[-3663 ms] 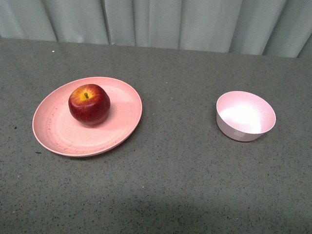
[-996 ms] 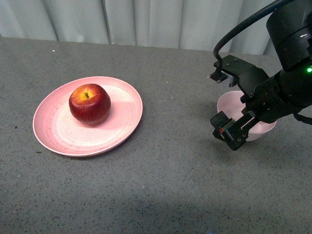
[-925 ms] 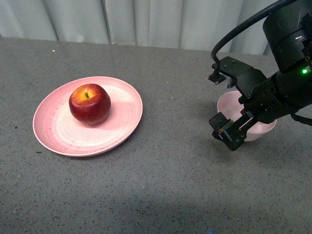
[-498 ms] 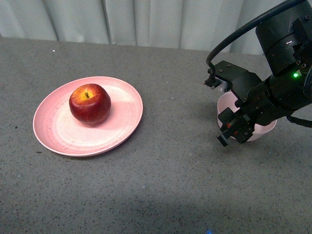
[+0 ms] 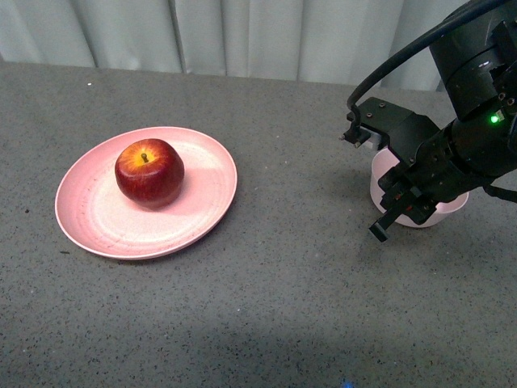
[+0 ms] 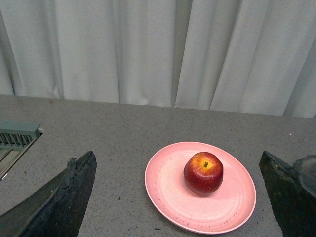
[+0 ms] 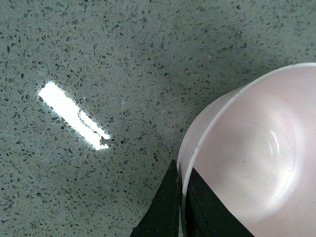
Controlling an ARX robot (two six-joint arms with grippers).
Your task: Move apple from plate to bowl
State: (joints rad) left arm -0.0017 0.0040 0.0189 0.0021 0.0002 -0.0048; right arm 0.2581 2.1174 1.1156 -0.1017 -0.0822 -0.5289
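- Apple (image 5: 149, 172) sits upright on the plate (image 5: 97, 226), stem up, yellow-orange patch around the stem. It rests a little off the plate's middle, toward the tabletop's far edge.
- Plate lies flat on the left half of the grey speckled tabletop (image 5: 266, 307), well apart from the bowl (image 5: 449, 208).
- Bowl stands near the tabletop's right edge. From the front I see only slivers of it, since the right arm covers most of it.
- Right gripper (image 5: 397, 208) is down at the bowl's side that faces the plate. In the right wrist view its 2 dark fingers (image 7: 158, 212) straddle the bowl (image 7: 256, 163) rim, 1 outside the wall and 1 inside, pressed together on the wall with no gap that I can see.
- Bowl interior shows nothing in it.
- A green light (image 5: 493, 120) glows on the right arm, and a black cable (image 5: 404, 56) arcs above it.
- Left gripper (image 6: 177, 157) is out of the front view. Its own camera shows both fingers (image 6: 74, 197) spread wide, holding nothing, with apple (image 6: 203, 173) and plate (image 6: 173, 197) framed between them, well apart from both.
- A pale curtain (image 5: 242, 36) hangs behind the tabletop's far edge.
- A ribbed grey-green thing (image 6: 17, 134) shows at the border of the left wrist view; I cannot tell what it is.
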